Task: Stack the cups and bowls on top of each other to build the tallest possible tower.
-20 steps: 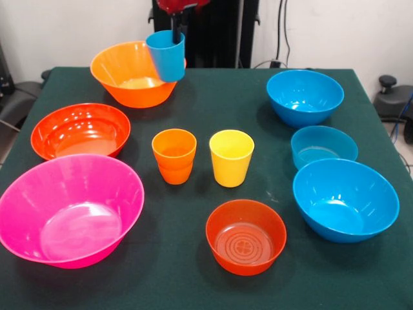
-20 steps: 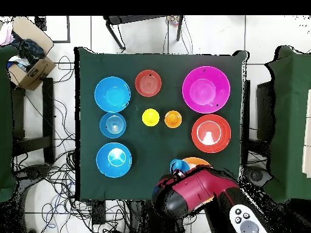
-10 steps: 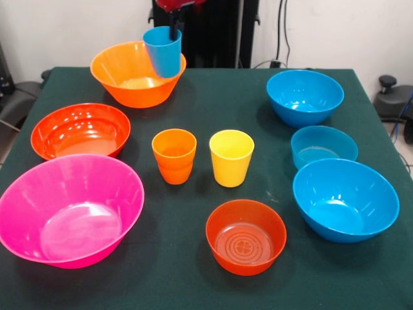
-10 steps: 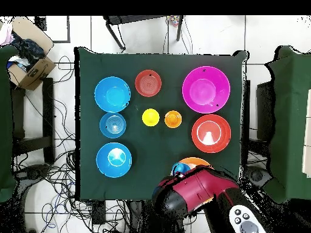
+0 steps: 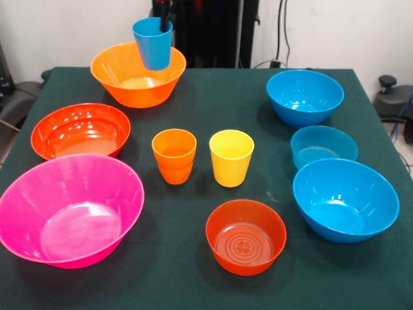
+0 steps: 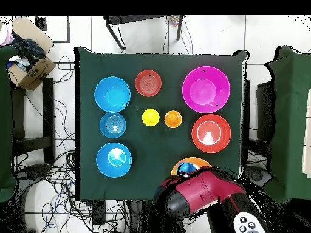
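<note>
Front view: my gripper (image 5: 165, 14) shows only as a dark tip at the top edge, with one finger reaching down inside the rim of the blue cup (image 5: 153, 42). The cup hangs upright in the air, clear of the table, so I am grasping it by its wall. It sits directly beneath the gripper, above the far side of the big orange bowl (image 5: 137, 74), whose inside it partly hides. The cup's base does not touch the bowl.

Overhead view: my red and black arm (image 6: 191, 197) covers the gripper and most of the big orange bowl; only a crescent of the bowl and a blue patch of the cup show beside the arm.

Remaining task things stand on the green table (image 5: 213, 97), some touching or nearly touching their neighbours. The orange cup (image 5: 174, 155) and the yellow cup (image 5: 231, 157) stand upright side by side near the middle. In the front view, the larger red-orange bowl (image 5: 80, 131) and the pink bowl (image 5: 70, 209) lie to the left, and the smaller red-orange bowl (image 5: 246, 236) lies nearest the camera. On the right, a row of three: one blue bowl (image 5: 304, 97) farthest, the small shallow blue bowl (image 5: 323, 146) between, and the other blue bowl (image 5: 345, 199) nearest.
</note>
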